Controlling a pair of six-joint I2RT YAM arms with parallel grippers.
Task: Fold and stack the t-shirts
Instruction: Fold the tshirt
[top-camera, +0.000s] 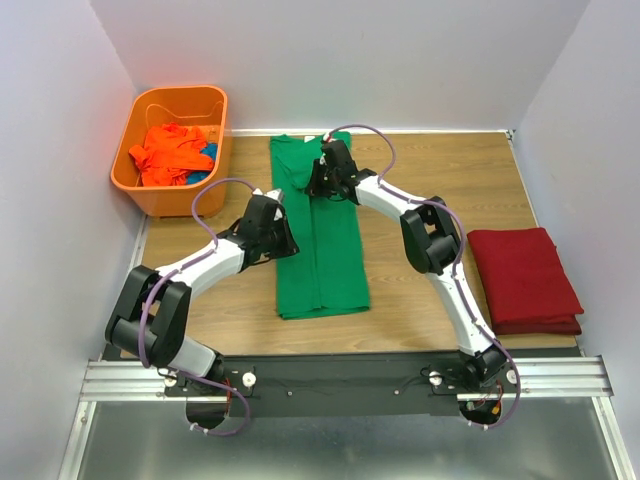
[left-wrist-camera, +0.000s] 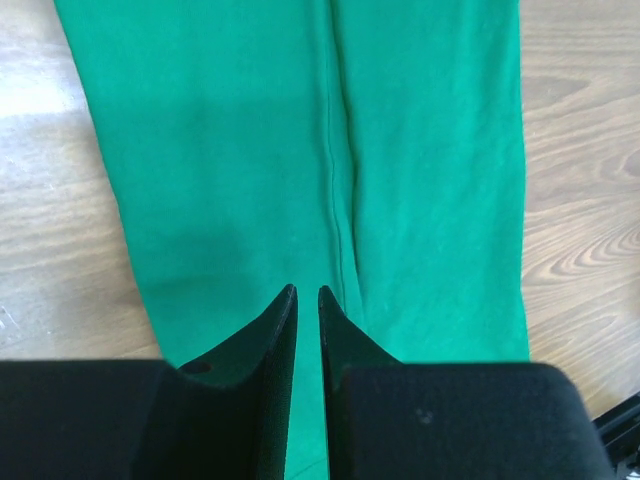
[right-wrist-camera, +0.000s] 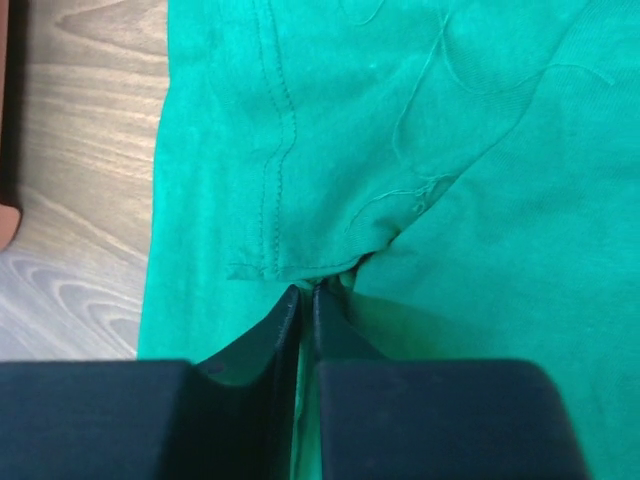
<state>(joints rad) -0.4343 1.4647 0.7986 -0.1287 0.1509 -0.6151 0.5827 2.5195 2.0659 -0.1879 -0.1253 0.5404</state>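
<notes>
Left gripper: jaws nearly together, only a thin slit, with nothing held in it, and the green t-shirt lies flat below the tips. It sits at the shirt's 9 o'clock edge, about halfway along. In the left wrist view the cloth spreads flat from the tips toward 12, and a straight fold line runs up from just right of them. Bare wood shows at 9 and 3.

Right gripper: jaws pressed almost tip to tip on the same shirt. The cloth is puckered right at the tips, so it's gripping. It sits farther out, near the shirt's 12 o'clock end. A stitched hem runs toward 11 from the tips, and loose threads lie at 1.

The shirt is folded into a long narrow strip at table centre, running 6 to 12 with the far end leaning slightly toward 11.

Table: light wood grain, with an aluminium rail along the near edge.
- 3 o'clock of the strip, well apart: dark red t-shirt, folded into a flat rectangle.
- Far corner at 10–11: orange basket holding a crumpled orange t-shirt and a bit of blue cloth.

Plain pale walls on three sides.
</notes>
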